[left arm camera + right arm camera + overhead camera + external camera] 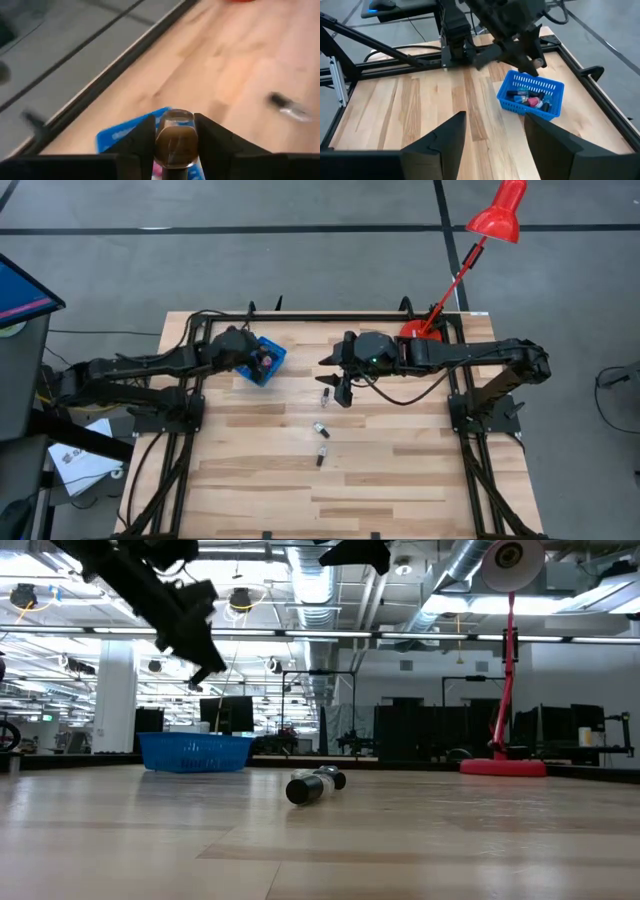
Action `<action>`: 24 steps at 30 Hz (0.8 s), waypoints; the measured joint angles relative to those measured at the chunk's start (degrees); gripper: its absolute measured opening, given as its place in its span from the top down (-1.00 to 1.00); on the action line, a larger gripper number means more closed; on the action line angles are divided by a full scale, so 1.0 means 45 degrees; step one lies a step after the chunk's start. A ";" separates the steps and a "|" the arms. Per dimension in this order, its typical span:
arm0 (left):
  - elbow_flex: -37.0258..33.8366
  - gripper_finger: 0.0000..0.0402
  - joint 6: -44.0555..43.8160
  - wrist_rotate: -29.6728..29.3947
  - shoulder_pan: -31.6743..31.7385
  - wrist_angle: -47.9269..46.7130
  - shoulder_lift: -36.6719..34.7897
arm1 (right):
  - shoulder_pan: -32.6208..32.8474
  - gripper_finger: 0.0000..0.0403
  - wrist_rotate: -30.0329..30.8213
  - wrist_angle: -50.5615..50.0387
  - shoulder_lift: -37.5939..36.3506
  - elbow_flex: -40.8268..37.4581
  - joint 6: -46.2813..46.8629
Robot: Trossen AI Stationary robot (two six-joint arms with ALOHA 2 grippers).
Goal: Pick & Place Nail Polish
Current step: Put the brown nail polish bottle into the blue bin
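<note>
My left gripper [258, 360] hangs above the blue bin [270, 368] at the table's far left and is shut on a small clear-bodied nail polish bottle [175, 142]. The bin [532, 95] holds several bottles in pink, teal and dark colours. My right gripper [335, 378] is open and empty above the table's far middle. Three bottles lie on their sides on the wood near it: one just below the gripper [326, 393], one nearer [320, 428] and one nearer still [322, 455]. The low view shows at least two of the lying bottles [315, 785]. My left gripper pinches the bottle's rounded glass body [176, 131] between its two fingers [144, 135], one on each side. The bottle is lifted clear, above the bin [125, 134]. The right wrist view shows the fingers slanting down over the bin's far rim [535, 80].
A red desk lamp stands with its base [412, 330] at the table's far edge, right of the right gripper, its head [500, 215] beyond the table. Bare wood [300, 490] lies across the near half of the table.
</note>
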 joint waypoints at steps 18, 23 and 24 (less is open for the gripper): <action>-0.2018 0.42 -0.2407 -0.0807 0.1090 0.0445 0.1210 | 0.0175 0.20 -0.0010 -0.0300 0.0000 0.0000 0.0005; -0.2589 0.46 -0.2189 -0.0865 0.1090 0.1357 0.1210 | 0.0175 0.20 -0.0011 -0.0298 0.0000 0.0000 0.0005; -0.2723 0.44 -0.2178 -0.0955 0.1090 0.1609 0.1210 | 0.0175 0.20 -0.0013 -0.0296 0.0000 0.0000 0.0005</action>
